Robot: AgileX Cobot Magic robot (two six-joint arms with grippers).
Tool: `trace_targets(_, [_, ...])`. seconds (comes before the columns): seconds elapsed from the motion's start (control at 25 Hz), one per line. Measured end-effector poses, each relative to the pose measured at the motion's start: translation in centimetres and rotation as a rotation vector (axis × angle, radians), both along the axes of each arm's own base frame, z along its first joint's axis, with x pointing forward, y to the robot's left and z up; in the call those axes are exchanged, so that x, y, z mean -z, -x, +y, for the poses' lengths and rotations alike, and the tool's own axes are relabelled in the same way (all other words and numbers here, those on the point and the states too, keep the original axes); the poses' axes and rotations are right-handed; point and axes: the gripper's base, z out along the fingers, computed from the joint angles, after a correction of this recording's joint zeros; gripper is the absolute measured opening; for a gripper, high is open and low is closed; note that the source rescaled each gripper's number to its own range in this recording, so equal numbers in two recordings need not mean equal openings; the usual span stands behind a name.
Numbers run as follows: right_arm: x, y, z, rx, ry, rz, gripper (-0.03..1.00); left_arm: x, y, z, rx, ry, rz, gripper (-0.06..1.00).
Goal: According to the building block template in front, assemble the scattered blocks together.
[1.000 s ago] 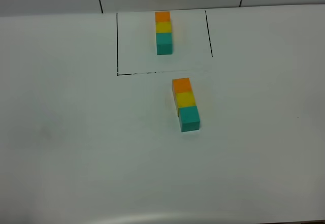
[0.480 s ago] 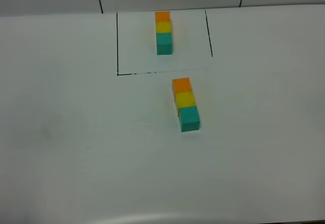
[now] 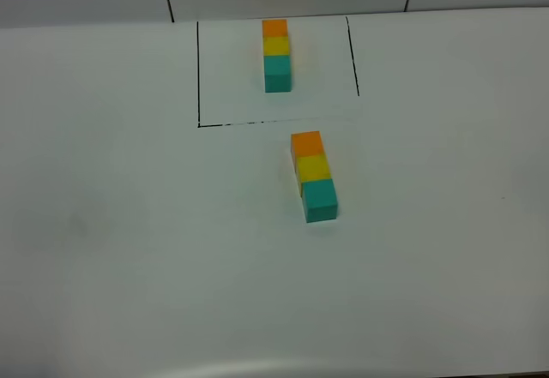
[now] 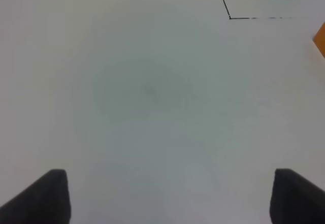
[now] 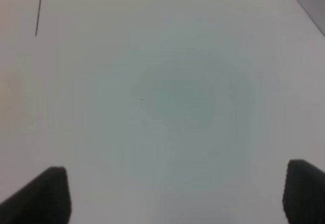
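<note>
- Scattered blocks: three matte cubes of equal size, the orange cube, the yellow cube and the teal cube, lie in one touching row on the white table, near the middle of the exterior high view. Orange lies farthest from the camera and teal nearest. The row slants a little, and the teal cube sits slightly offset toward the right arm's side.
- Building block template: a shorter row of three smaller joined cubes in the same order (orange far, yellow middle, teal near) stands farther back, apart from the larger row.
- Thin black drawn outline: two side lines and a near line frame the template; the assembled row lies just outside the near line.
- Left gripper: only two dark fingertips show at the frame edge of the left wrist view, spread wide with bare table between them; nothing is held. A corner of the outline, the template's teal end and an orange edge appear at the far side of this view.
- Right gripper: its dark fingertips likewise stand wide apart over bare table, holding nothing.
- Neither arm appears in the exterior high view.
</note>
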Motion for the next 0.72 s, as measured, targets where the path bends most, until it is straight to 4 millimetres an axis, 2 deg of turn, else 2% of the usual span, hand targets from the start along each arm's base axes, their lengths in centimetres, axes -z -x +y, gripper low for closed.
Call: trace_targets(0.72, [0.01,0.00,0.00,-0.021,0.043,0.003,0.70,0.00,0.00,0.00,0.000,0.000,0.000,0.67])
